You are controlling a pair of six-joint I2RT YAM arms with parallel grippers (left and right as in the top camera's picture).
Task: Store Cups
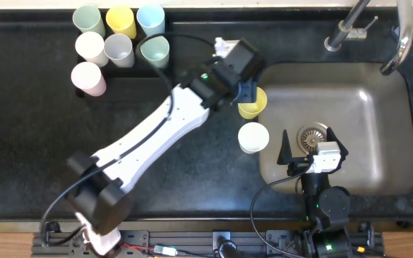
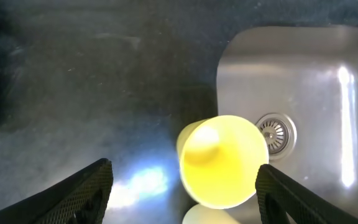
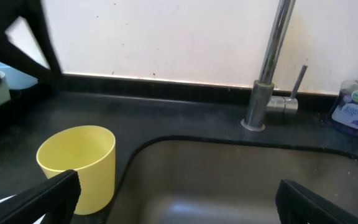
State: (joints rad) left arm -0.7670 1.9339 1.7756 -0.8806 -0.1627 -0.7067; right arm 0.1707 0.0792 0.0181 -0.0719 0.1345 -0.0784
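Observation:
A yellow cup (image 1: 254,104) (image 2: 222,162) (image 3: 79,165) stands upright on the black counter at the sink's left rim. My left gripper (image 1: 246,89) (image 2: 184,167) hangs above it, open, its fingers spread wide on either side and not touching it. Just in front of it stands a white cup (image 1: 253,137) (image 2: 205,216). Several more cups (image 1: 118,50) in green, yellow, blue, white, grey and pink are grouped at the counter's back left. Low over the sink, my right gripper (image 1: 312,145) (image 3: 179,180) is open and holds nothing.
The steel sink (image 1: 378,107) (image 3: 229,180) with its drain (image 1: 312,135) (image 2: 276,132) takes up the right side. A faucet (image 1: 346,29) (image 3: 269,68) and a soap bottle (image 3: 356,106) stand behind it. Bare black counter (image 1: 34,143) lies at the left.

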